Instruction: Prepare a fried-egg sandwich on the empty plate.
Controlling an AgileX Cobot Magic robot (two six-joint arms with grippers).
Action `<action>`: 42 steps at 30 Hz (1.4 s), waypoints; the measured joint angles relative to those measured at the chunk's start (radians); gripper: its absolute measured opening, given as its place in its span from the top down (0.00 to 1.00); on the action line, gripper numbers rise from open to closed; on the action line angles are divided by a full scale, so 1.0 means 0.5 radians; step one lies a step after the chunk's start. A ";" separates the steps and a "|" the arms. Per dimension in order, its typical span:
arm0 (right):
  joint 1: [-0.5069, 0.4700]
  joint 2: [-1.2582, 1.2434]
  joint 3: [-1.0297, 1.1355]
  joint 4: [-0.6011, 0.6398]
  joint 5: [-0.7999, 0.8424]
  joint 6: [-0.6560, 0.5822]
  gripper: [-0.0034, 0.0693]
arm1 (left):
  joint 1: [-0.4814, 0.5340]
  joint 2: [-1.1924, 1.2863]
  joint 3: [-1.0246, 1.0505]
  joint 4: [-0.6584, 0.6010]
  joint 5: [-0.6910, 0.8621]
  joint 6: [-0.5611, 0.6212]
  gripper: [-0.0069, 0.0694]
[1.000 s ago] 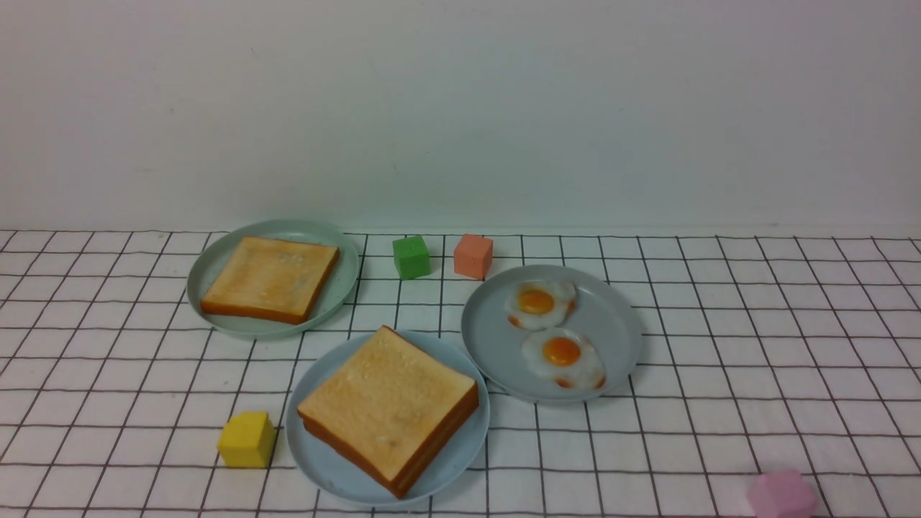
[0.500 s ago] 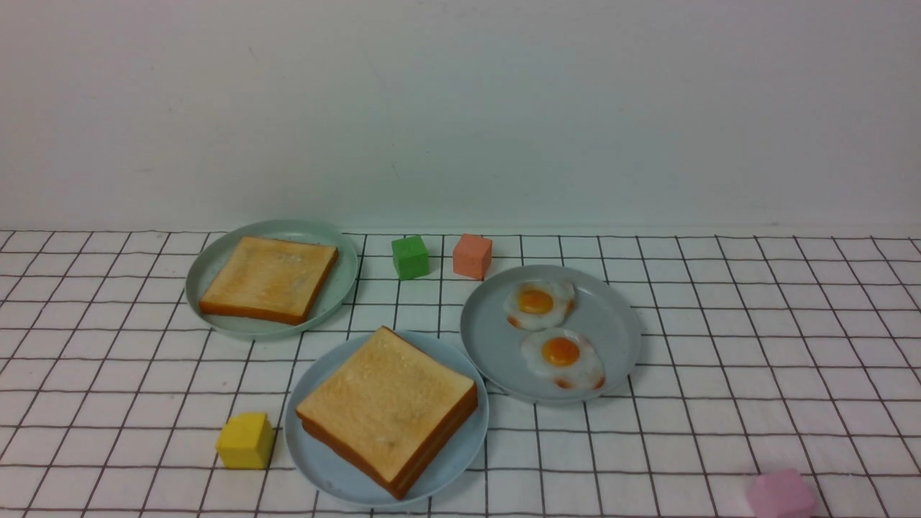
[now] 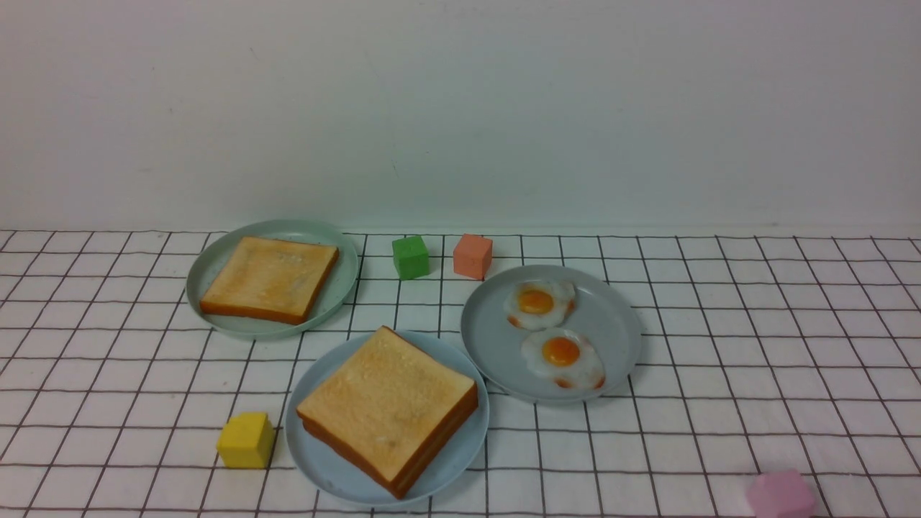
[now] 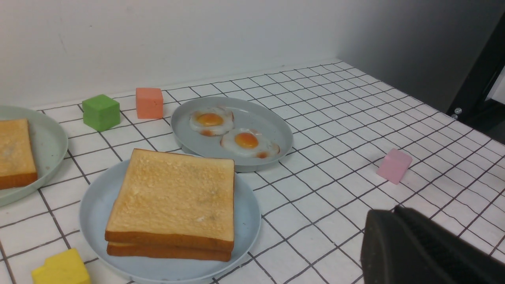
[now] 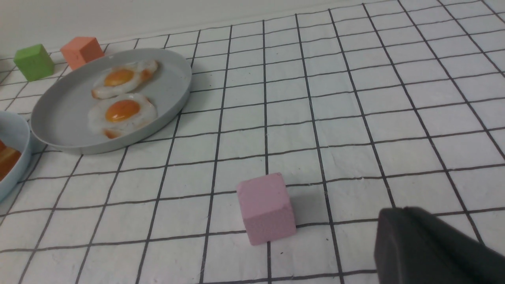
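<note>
Two golden toast slices (image 3: 385, 403) lie stacked on the light blue plate (image 3: 320, 464) at the front centre; they also show in the left wrist view (image 4: 173, 197). No egg shows between them. Two glossy fried eggs (image 3: 540, 302) (image 3: 563, 356) lie on the grey plate (image 3: 615, 324). A third toast slice (image 3: 270, 279) lies on the pale green plate (image 3: 347, 277). Neither arm shows in the front view. My left gripper (image 4: 396, 210) is shut and empty, short of the blue plate. My right gripper (image 5: 402, 209) is shut and empty, near the pink cube (image 5: 266, 208).
A yellow cube (image 3: 247, 439) sits just left of the blue plate. A green cube (image 3: 411, 257) and a salmon cube (image 3: 473, 256) stand behind the plates. The pink cube (image 3: 781, 495) is at the front right. A white wall closes the back of the checked cloth.
</note>
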 joint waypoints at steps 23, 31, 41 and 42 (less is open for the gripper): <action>0.000 0.000 0.000 0.000 0.000 0.000 0.94 | 1.161 -0.385 0.204 -0.899 -0.026 0.874 0.93; 0.000 0.000 0.000 0.000 0.000 0.000 0.93 | 1.578 -0.403 0.390 -1.032 0.360 0.917 0.93; 0.000 0.000 0.000 -0.001 0.000 0.000 0.91 | 1.578 -0.403 0.392 -1.035 0.391 0.908 0.93; 0.000 0.000 0.000 -0.001 0.000 0.000 0.91 | 1.578 -0.403 0.392 -1.035 0.391 0.908 0.93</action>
